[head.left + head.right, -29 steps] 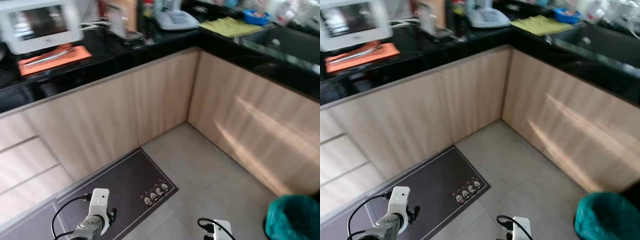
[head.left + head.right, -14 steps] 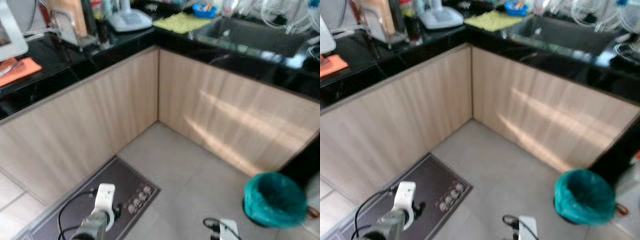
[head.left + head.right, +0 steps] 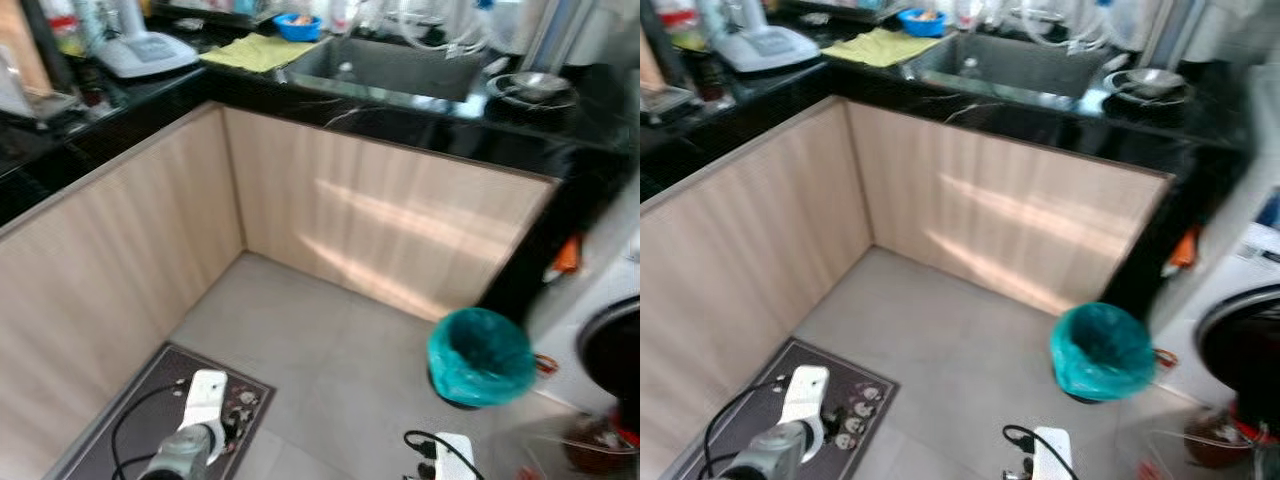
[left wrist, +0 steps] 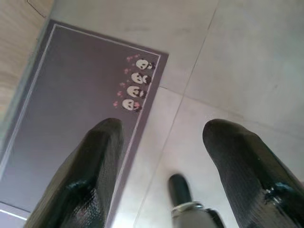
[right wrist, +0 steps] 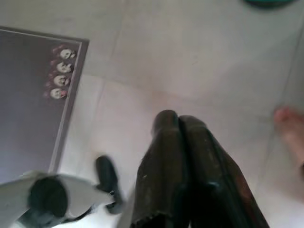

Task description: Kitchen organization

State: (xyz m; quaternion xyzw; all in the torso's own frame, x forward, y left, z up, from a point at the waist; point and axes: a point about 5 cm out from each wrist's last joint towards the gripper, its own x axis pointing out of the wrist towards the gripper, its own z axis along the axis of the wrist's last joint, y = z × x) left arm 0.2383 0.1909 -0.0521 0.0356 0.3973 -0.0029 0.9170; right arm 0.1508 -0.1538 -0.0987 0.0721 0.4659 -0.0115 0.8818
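open floor (image 3: 330, 340), bin (image 3: 480, 357) rightward

A counter (image 3: 420, 105) ran along the top of the frame and turned down the left edge, its cabinet fronts (image 3: 380, 225) meeting in a corner at upper left. A sink (image 3: 390, 68) sat in the counter at top centre, with a cloth (image 3: 255, 52) and a bowl (image 3: 297, 26) to its left and a pan (image 3: 530, 88) to its right. A scale (image 3: 145, 52) stood on the counter at upper left. On the floor (image 3: 330, 360), a bin (image 3: 480, 357) stood at lower right, just before the counter's end. A mat (image 3: 130, 420) lay at lower left beside the cabinets. A washing machine (image 3: 1240, 350) stood at the right edge.
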